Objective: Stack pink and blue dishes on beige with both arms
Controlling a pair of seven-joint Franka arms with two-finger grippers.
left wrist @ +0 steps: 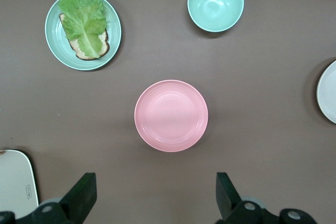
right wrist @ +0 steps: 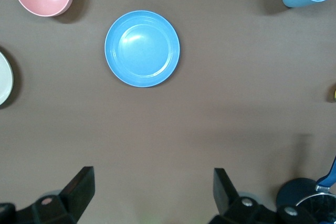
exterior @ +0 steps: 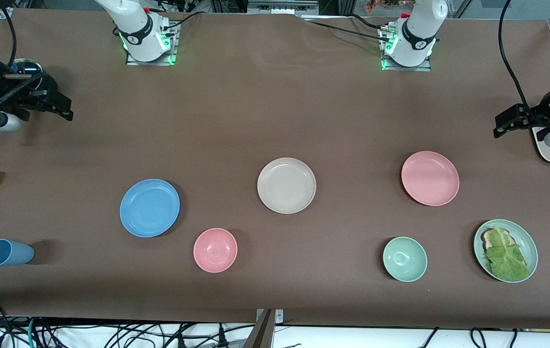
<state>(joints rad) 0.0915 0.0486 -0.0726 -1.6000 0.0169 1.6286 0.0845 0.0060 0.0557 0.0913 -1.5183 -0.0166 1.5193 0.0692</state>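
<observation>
While all three plates lie apart, both grippers hang wide open, holding nothing.
Beige plate (exterior: 286,185) mid-table; blue plate (exterior: 149,208) toward the right arm's end, pink plate (exterior: 430,178) toward the left arm's; right gripper (exterior: 54,107) and left gripper (exterior: 509,121) wait over the table ends.

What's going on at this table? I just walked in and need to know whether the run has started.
Nothing is being handled yet. The left gripper and the right gripper both hang open at the table's ends, each holding nothing. The pink plate, the blue plate and the beige plate between them lie apart on the table, unstacked. A pink bowl, a green bowl and a lettuce plate sit nearer the front camera.
</observation>
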